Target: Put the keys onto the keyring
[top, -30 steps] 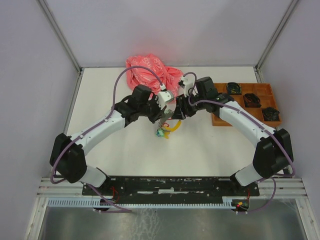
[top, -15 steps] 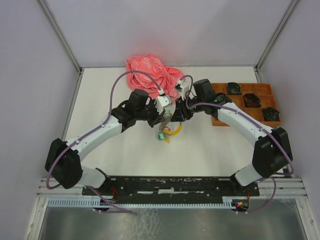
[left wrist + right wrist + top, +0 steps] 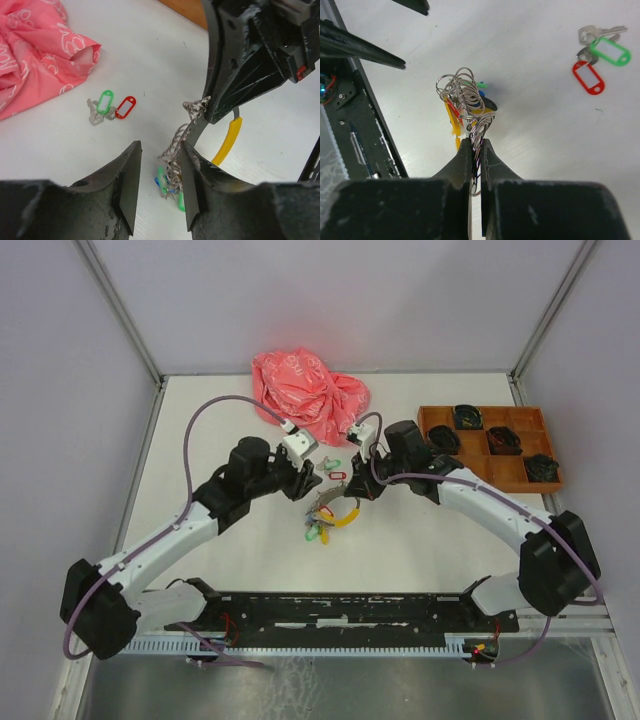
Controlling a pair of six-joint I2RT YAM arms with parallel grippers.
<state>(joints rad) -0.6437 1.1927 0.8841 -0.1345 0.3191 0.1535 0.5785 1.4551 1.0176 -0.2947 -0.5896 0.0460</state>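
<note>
Pinching the keyring (image 3: 465, 95) by its wire coils, the right end effector (image 3: 476, 145) is clamping it fast; the left end effector (image 3: 159, 150) is hanging wide, empty. The keys (image 3: 335, 470), green- and red-tagged, are lying on the counter (image 3: 240, 440) at 12 o'clock from it. Judged best: the left going in low, taking one key. Both wrist views are showing the clamp.
</note>
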